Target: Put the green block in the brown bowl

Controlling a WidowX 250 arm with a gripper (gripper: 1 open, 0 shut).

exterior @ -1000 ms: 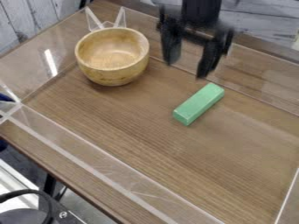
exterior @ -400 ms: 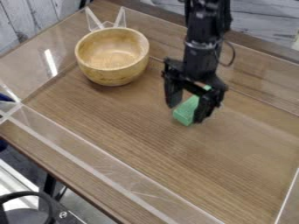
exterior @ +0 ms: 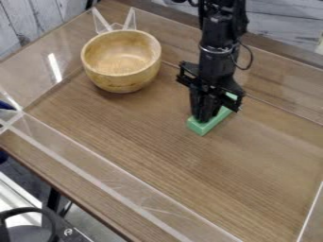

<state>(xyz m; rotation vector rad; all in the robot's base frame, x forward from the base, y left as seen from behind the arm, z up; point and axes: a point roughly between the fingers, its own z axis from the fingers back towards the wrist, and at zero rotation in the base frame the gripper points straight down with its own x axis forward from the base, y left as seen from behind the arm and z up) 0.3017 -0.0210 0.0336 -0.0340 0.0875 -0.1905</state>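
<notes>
since the earlier frame the gripper [exterior: 210, 111] dropped and its jaws closed on the green block [exterior: 207, 122]; lifting toward the brown bowl [exterior: 123, 60] seemed next.

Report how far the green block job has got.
Done: the gripper is down on the green block, its jaws drawn narrow against the block. In hand: the grasp itself; the block lies on the wooden table, not lifted. Left: raise the block, carry it across to the brown bowl, which holds nothing, and release it inside.
</notes>
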